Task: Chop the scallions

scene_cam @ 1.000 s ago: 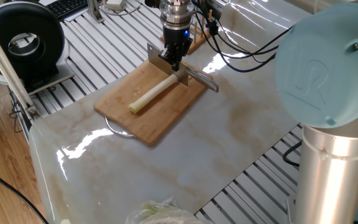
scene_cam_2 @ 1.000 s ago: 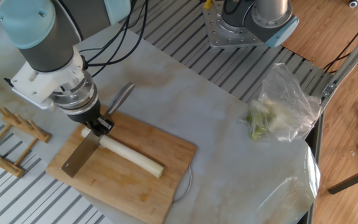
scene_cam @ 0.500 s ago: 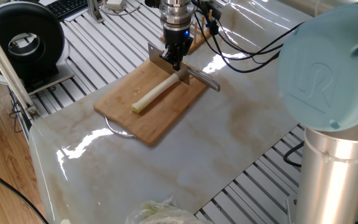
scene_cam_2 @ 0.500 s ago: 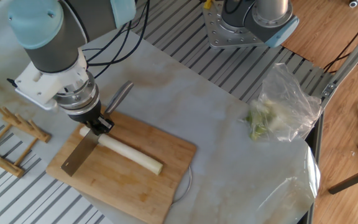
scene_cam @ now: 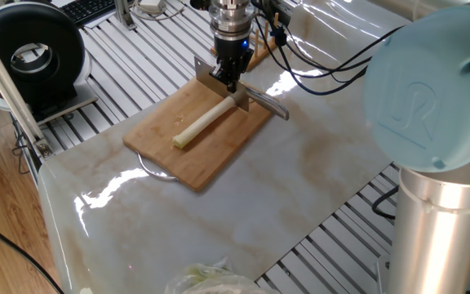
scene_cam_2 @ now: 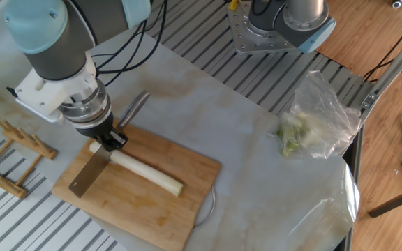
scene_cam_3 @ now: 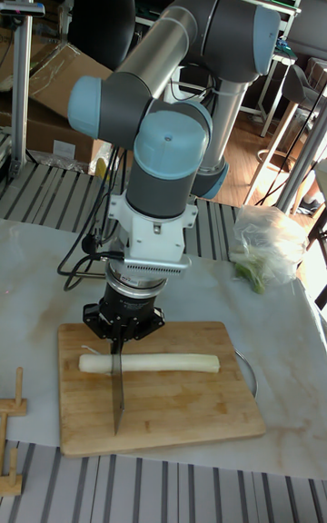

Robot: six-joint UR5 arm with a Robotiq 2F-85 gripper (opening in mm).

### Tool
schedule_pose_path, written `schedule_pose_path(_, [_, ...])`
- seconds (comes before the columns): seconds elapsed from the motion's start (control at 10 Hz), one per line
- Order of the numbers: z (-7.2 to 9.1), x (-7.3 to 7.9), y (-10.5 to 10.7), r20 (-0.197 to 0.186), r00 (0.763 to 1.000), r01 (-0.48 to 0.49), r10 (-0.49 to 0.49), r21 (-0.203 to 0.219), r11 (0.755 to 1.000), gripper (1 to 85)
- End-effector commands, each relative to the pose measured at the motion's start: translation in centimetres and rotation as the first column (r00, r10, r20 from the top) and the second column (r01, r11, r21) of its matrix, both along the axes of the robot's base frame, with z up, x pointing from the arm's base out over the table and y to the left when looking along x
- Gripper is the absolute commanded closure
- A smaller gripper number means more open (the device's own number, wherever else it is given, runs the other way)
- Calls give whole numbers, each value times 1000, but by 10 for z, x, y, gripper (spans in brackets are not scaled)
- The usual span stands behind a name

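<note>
Knife on the stalk, nothing cut yet

The pincer (scene_cam_2: 105, 141) gripped the knife (scene_cam_2: 89, 172) across the whole scallion (scene_cam_2: 145, 174) on the cutting board (scene_cam_2: 166, 209); since a moment before, nothing shifted (plastic bag (scene_cam_2: 319, 118) held greens).

Arm links (scene_cam_3: 173, 46): silver-grey metal tubes.
Joint caps (scene_cam_3: 173, 142): pale blue, round; one bears an embossed UR logo (scene_cam: 410, 106).
Wrist flange (scene_cam_3: 153, 241): white block, dotted underside.
Gripper (scene_cam_3: 123, 319): black.
Cables (scene_cam: 317, 61): black, looping.
</note>
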State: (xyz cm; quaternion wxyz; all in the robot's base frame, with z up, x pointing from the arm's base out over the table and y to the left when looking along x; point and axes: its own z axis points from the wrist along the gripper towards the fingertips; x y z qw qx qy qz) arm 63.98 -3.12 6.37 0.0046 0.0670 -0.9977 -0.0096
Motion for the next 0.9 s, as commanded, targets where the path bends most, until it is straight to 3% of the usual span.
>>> schedule_pose_path(0.0, [2,10,5,40,999,0,-2,38,999,843])
schedule_pose_path(0.4, [-13,19,7,76,997,7,-9,24,1000,843])
schedule_pose_path(0.8, [7,2,2,26,1000,-3,2,19,1000,843])
